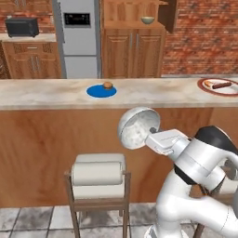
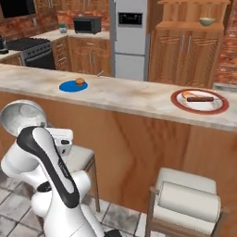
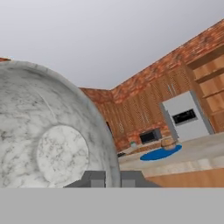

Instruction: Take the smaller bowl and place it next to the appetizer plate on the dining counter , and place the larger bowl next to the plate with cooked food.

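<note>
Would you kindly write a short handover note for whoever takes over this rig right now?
Gripper: shut on the smaller bowl, held tipped on its side in front of the dining counter, above the level of its top.
Appetizer plate: on the counter.
Plate with cooked food: further right on the counter.
Larger bowl: on the wooden cabinet behind.
Done: smaller bowl picked up.
Left: set it beside the blue plate, then fetch the larger bowl.

The dining counter (image 1: 56,95) bears two plates, well apart. The blue plate (image 1: 101,91) holds a brown morsel; the red-rimmed plate (image 1: 218,86) holds a sausage.
</note>
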